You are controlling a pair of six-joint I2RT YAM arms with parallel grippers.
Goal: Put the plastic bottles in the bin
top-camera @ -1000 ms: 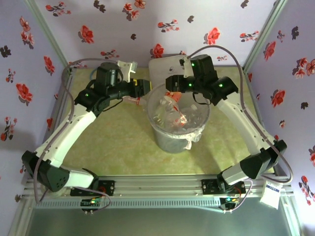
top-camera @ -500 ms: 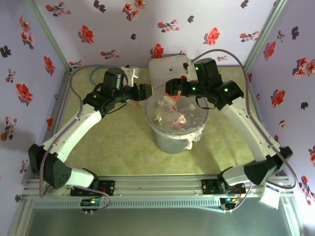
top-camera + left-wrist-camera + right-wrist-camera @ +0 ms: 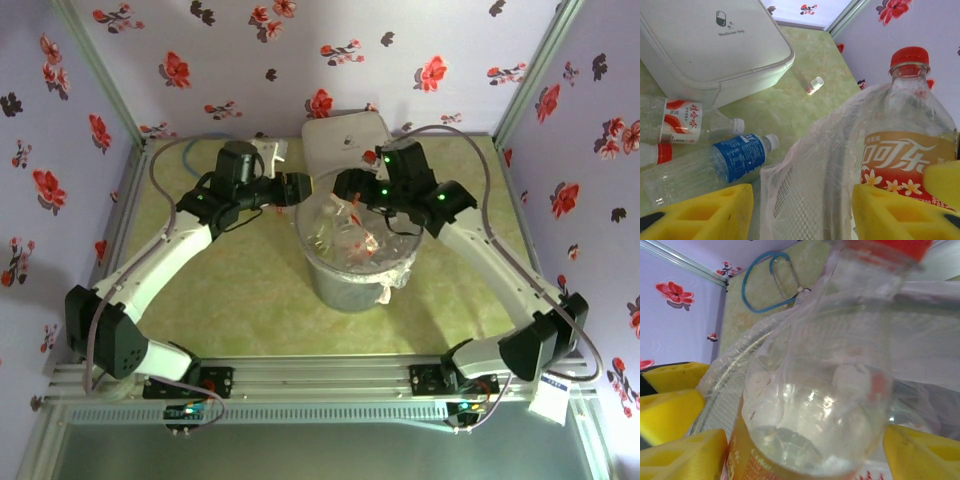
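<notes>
- Left arm (image 3: 150,275) and right arm (image 3: 490,250): long white shells between chunky black joint housings.
- Small green lights (image 3: 385,160) glow on the black blocks.
- Thin grey cables (image 3: 445,127) loop loose off each arm.
- Gripper fingers (image 3: 700,212): bright yellow blocks with moulded hollow cells.
- Black bases bolted to a ribbed aluminium rail (image 3: 320,375).

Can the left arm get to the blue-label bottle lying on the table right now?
Probably yes. The blue-label bottle lies uncovered on the table beside the bin, close to the open left gripper. The gripper straddles the bin's bagged rim, so it would have to shift sideways first.
</notes>
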